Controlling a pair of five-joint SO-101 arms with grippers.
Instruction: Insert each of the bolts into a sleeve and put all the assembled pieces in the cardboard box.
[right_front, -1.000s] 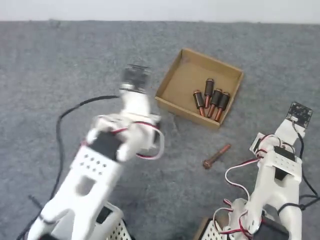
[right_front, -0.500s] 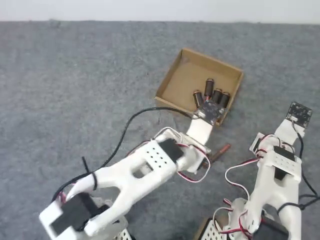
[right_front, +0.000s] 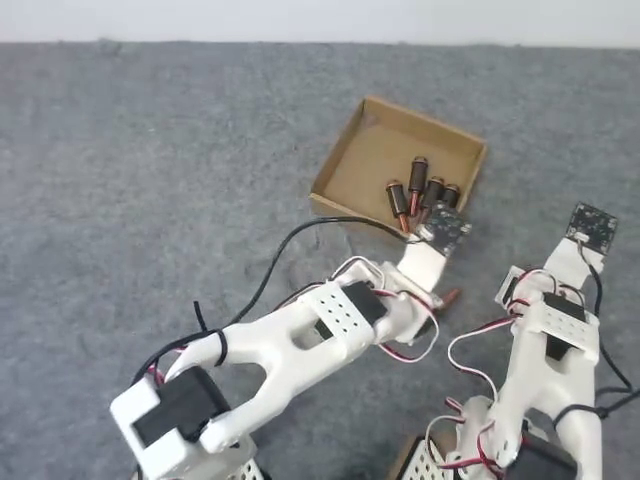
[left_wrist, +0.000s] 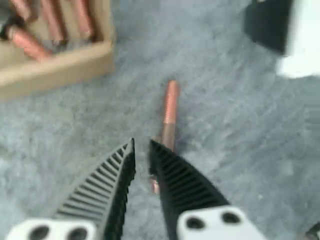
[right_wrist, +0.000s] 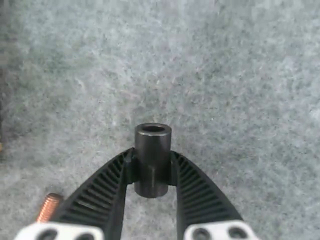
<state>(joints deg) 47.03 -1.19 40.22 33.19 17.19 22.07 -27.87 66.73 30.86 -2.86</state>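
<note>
Now, my left arm (right_front: 330, 325) stretches long and low across the grey carpet (right_front: 150, 150), its wrist just beside the near corner of the cardboard box (right_front: 338, 148). The left gripper (left_wrist: 141, 146) hangs over the loose bolt (left_wrist: 170, 107) with its jaws a narrow slit apart, gripping nothing. The bolt lies flat on the carpet near the box wall. Four assembled pieces (right_front: 416, 178) lie inside the box. My right arm (right_front: 550, 350) stands folded, well apart from the box. The right gripper (right_wrist: 152, 161) clamps a dark sleeve (right_wrist: 153, 137). Carpet runs wide to a pale wall (right_front: 300, 20).

Copper bolt (left_wrist: 170, 106) flat near cardboard box (right_front: 358, 165) — four assembled pieces (right_front: 418, 178) inside (side by side), dark sleeve (right_wrist: 152, 162) in right claw (right_wrist: 152, 156)
</note>
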